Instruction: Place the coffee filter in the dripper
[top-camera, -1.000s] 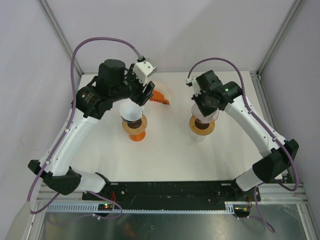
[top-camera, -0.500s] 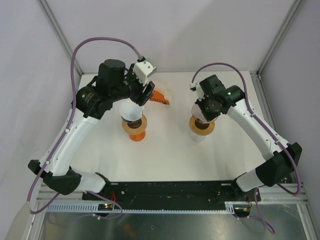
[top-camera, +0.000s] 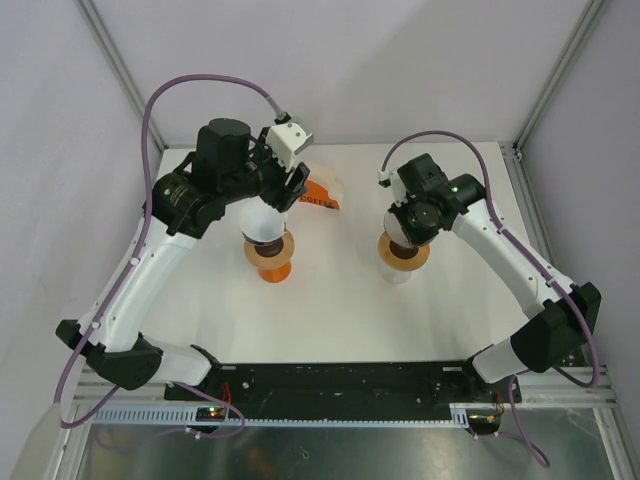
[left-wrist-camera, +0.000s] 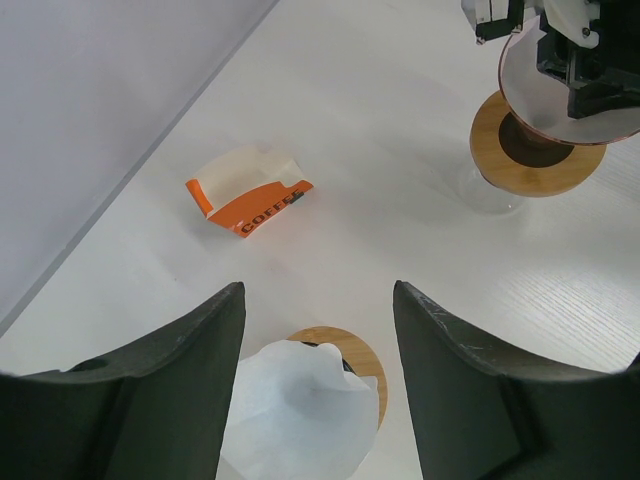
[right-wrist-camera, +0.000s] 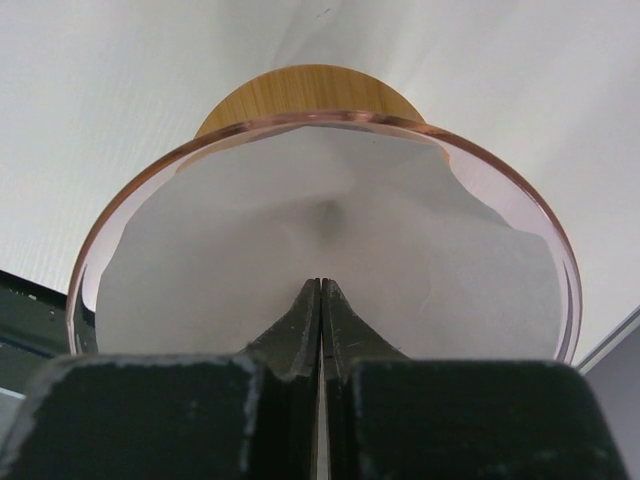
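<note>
A white coffee filter (right-wrist-camera: 330, 240) lines the pink glass dripper (right-wrist-camera: 90, 260), which sits on a wooden collar (right-wrist-camera: 310, 90). My right gripper (right-wrist-camera: 320, 285) is shut and empty, with its tips down inside the filter's cone. From above, that dripper (top-camera: 403, 255) lies under the right gripper (top-camera: 412, 218). A second white filter (left-wrist-camera: 295, 415) stands loosely in the orange dripper (top-camera: 268, 262), on its wooden ring (left-wrist-camera: 362, 358). My left gripper (left-wrist-camera: 318, 290) hangs open above it, with nothing between its fingers.
An orange and white coffee filter box (left-wrist-camera: 250, 200) lies on the white table (top-camera: 330, 310) behind the left dripper, near the back wall. Grey walls close in the table at the back and on both sides.
My right gripper has shifted slightly left and down over the right dripper. The left arm and both filters have not moved.
</note>
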